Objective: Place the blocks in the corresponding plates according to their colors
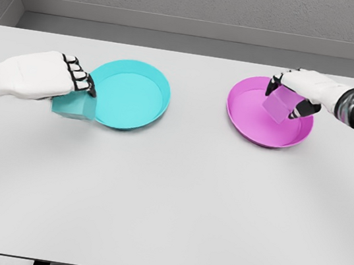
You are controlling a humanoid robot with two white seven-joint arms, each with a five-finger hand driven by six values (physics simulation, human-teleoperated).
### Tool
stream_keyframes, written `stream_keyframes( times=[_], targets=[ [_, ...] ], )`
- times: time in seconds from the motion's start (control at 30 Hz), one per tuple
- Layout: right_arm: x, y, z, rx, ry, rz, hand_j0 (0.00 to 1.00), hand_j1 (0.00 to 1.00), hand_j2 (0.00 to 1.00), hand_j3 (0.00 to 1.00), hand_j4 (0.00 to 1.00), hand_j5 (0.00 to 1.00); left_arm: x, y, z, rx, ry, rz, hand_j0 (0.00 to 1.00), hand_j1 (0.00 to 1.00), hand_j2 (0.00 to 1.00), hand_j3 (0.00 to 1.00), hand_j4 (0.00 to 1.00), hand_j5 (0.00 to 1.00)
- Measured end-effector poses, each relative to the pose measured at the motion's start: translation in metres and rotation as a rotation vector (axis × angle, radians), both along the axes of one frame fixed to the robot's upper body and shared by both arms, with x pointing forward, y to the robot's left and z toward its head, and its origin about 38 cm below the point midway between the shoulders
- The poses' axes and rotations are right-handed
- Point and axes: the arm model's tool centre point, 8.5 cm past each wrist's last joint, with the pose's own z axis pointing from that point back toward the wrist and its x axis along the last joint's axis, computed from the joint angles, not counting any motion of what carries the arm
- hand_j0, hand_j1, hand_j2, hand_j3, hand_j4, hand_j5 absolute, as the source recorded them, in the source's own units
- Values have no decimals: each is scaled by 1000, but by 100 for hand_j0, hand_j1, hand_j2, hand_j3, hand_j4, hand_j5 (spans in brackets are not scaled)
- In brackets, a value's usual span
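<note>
A: So, left hand is clamped on the cyan block, just outside the cyan plate rim?

B: Yep. Right hand is pinching the pink block, already above the pink plate.

A: Advice?

B: Carry cyan further inward past the rim, lower both, then release gently so neither bounces out.

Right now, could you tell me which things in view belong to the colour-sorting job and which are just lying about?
Part of the job:
- teal block, held in the left hand beside the teal plate
- pink block, held in the right hand over the pink plate

Just lying about:
- nothing; only the white table that bears the plates
</note>
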Motion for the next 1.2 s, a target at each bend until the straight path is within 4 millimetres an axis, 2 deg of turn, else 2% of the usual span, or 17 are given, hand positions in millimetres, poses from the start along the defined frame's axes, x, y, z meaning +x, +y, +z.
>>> stream_keyframes(
  times=[0.03, 0.07, 0.2, 0.27, 0.3, 0.47, 0.57, 0.67, 0.73, 0.77, 0.93, 1.07, 1.2],
  targets=[
    [0, 0, -1, 1, 2, -1, 57, 57, 57, 57, 57, 57, 7, -3, 3, -9, -13, 5, 52, 52, 52, 52, 52, 52],
    [1, 1, -1, 2, 3, -2, 100, 100, 100, 100, 100, 100, 13, -6, 2, -18, -18, 9, 52, 52, 52, 52, 52, 52],
    [1, 2, -2, 4, 2, 2, 100, 100, 100, 100, 100, 100, 38, -23, 0, -57, -38, 24, 57, 57, 57, 57, 57, 57],
    [0, 2, -1, 5, 1, 3, 100, 100, 100, 100, 100, 100, 46, -33, -6, -68, -38, 26, 77, 77, 77, 77, 77, 77],
    [0, 3, -1, 5, 1, 4, 100, 100, 100, 100, 100, 100, 51, -38, -5, -70, -44, 24, 99, 99, 99, 99, 99, 99],
    [-1, 5, 6, 8, -17, 18, 100, 100, 100, 100, 100, 100, 58, -47, -21, -85, -14, 31, 100, 100, 100, 100, 100, 100],
    [-9, 10, 18, 19, -45, 57, 100, 100, 100, 100, 100, 100, 61, -47, -16, -98, -20, 34, 100, 100, 100, 100, 100, 100],
    [-18, 4, 34, 32, -90, 122, 100, 100, 100, 100, 100, 100, 54, -27, -12, -101, -7, 54, 100, 100, 100, 100, 100, 100],
    [-31, -7, 26, 37, -83, 177, 100, 100, 100, 100, 100, 100, 45, -7, -5, -90, 5, 69, 100, 100, 100, 100, 100, 100],
    [-42, -15, 11, 42, -57, 206, 100, 100, 100, 100, 100, 100, 38, 3, -6, -83, 22, 79, 100, 100, 100, 100, 100, 100],
    [-80, -53, 3, 33, -59, 341, 100, 100, 100, 100, 100, 100, 8, 44, -2, -57, 84, 117, 100, 100, 100, 100, 100, 100],
    [-89, -68, 19, 13, -105, 397, 100, 100, 100, 100, 100, 100, -6, 67, -3, -38, 122, 153, 100, 100, 100, 100, 100, 100],
    [-90, -72, 27, 4, -125, 414, 100, 100, 100, 100, 100, 100, -9, 77, 9, -42, 110, 173, 100, 100, 100, 100, 100, 100]
  ],
)
